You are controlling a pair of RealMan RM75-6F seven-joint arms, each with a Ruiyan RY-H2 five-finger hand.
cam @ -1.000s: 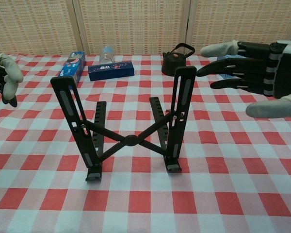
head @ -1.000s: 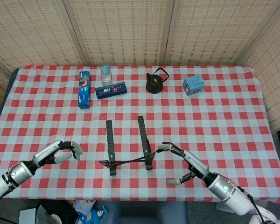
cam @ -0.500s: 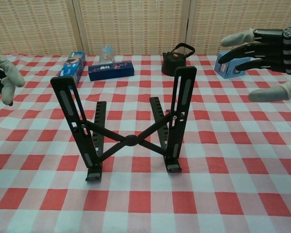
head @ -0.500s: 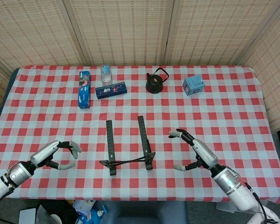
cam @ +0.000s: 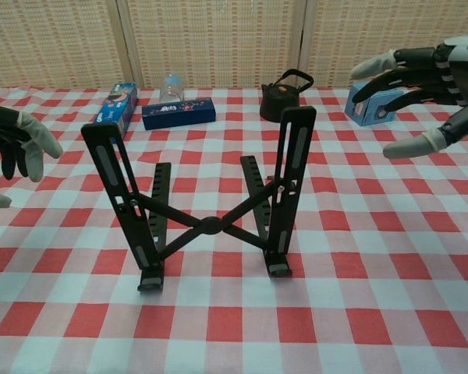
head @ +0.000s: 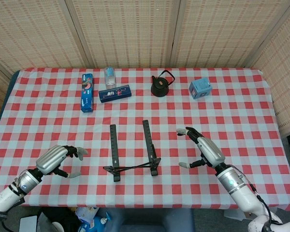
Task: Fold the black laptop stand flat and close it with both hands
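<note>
Your left hand (head: 58, 158) is hovering over the near left part of the tabletop (head: 241, 121), with its fingers (cam: 33, 148) apart and holding nothing. It is standing well apart from the black laptop stand (head: 133, 151).

Behind it, near the far edge, a blue toothpaste box (head: 87, 93) is lying, then a clear bottle (head: 109, 76) is standing, and just in front of the bottle a dark blue box (head: 115, 93) is lying.

The black laptop stand is sitting in the near middle of the tabletop, between your two hands, and it is unfolded. In the chest view its two arms are rising up and its crossed braces are meeting in the middle. Neither hand is touching it.

A black kettle (head: 162, 85) is standing behind the stand, and a light blue box (head: 200, 89) is sitting further right.

Your right hand (head: 204, 151) is hovering to the right of the stand, near it but apart. Its fingers (cam: 374, 65) are spread wide and gripping nothing.
</note>
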